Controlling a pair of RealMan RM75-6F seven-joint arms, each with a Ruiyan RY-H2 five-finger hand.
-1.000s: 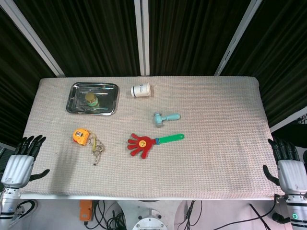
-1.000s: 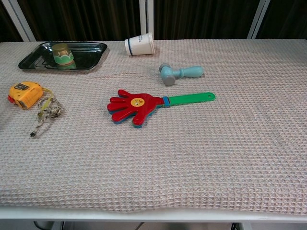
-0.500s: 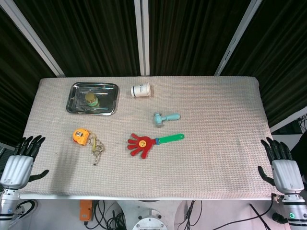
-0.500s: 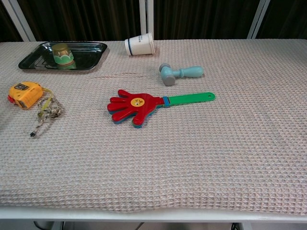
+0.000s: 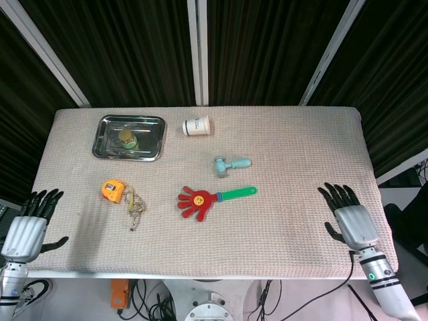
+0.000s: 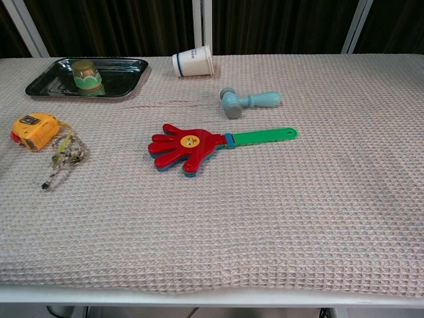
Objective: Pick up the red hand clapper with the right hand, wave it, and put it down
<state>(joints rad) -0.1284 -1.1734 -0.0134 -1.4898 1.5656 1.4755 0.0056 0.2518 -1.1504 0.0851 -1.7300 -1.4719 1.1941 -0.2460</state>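
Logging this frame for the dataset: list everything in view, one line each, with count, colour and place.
hand clapper: one, red palm with green handle, lying flat mid-table.
toy hammer: one, light blue, just behind the clapper's handle.
paper cup: one, white, on its side at the back.
tray: one, silver metal, back left.
small pot: one, green and tan, in the tray.
tape measure: one, orange, left side, a cord beside it.
table: one, beige woven cover.
left hand: one, grey, fingers spread, at the near left corner.
right hand: one, grey, fingers spread, over the table's near right, holding nothing.

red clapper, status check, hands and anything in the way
Both hands open: right hand over table's right edge, left hand off left edge. Red hand clapper flat mid-table, untouched. Nothing between right hand and its green handle.
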